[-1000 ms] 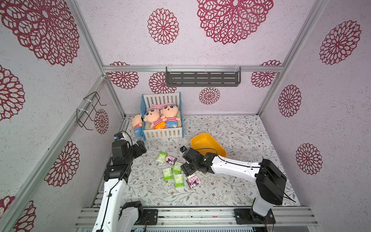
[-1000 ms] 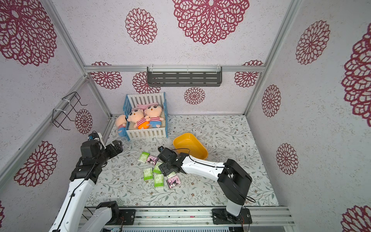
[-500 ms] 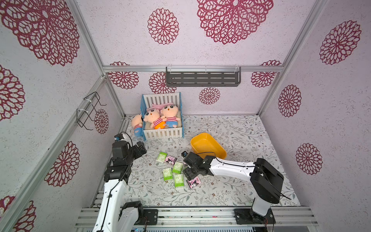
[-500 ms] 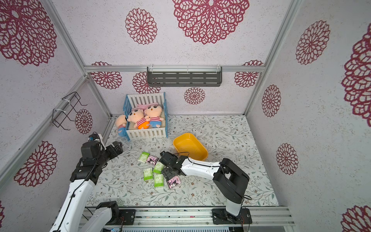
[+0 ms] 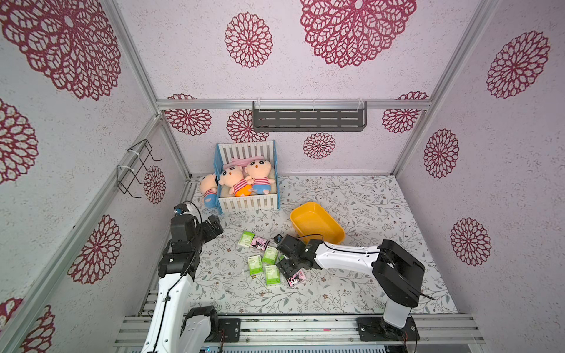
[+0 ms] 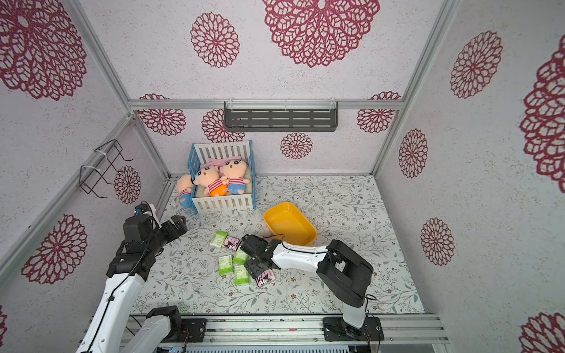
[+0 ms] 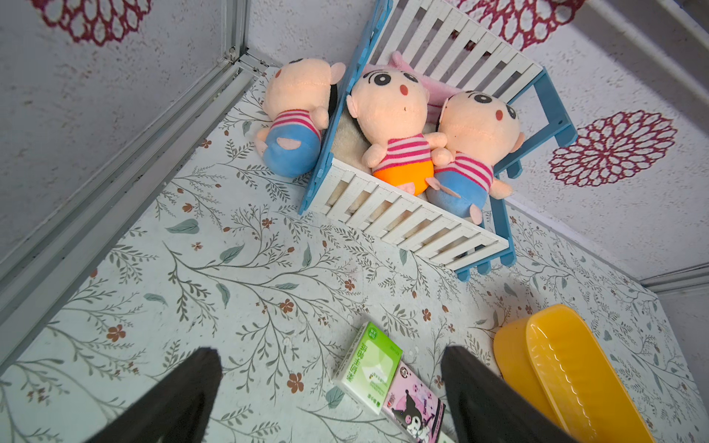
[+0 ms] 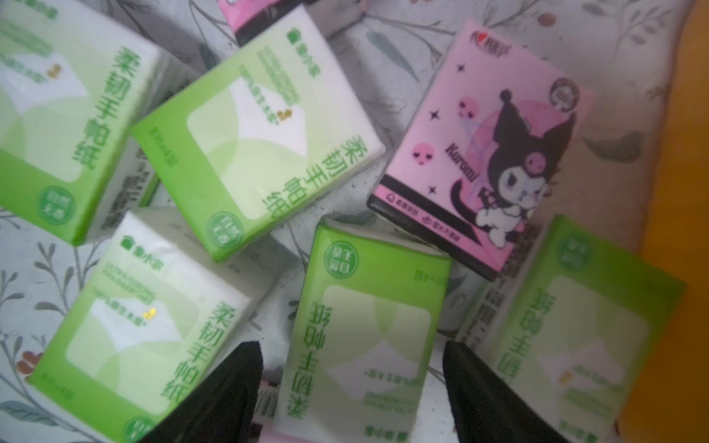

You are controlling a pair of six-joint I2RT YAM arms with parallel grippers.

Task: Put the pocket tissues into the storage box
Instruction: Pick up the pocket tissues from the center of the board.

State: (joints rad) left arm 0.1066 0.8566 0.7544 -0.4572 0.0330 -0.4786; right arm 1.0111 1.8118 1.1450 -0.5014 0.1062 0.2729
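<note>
The tissue packs [image 5: 263,262] lie in a bunch on the desk [image 5: 367,195], green ones & pink ones, just beside the yellow box [image 5: 316,224] but not in it. My right tool [image 8: 350,351] is low over the bunch, spread wide, w/ one green pack [image 8: 364,318] between its fingers [image 8: 234,387]. A pink pack [image 8: 479,153] w/ a black cartoon lies next to that one. My left tool [image 7: 330,354] is spread too, holding nothing, near the crate [image 7: 406,226] w/ the dolls [image 7: 391,126].
</note>
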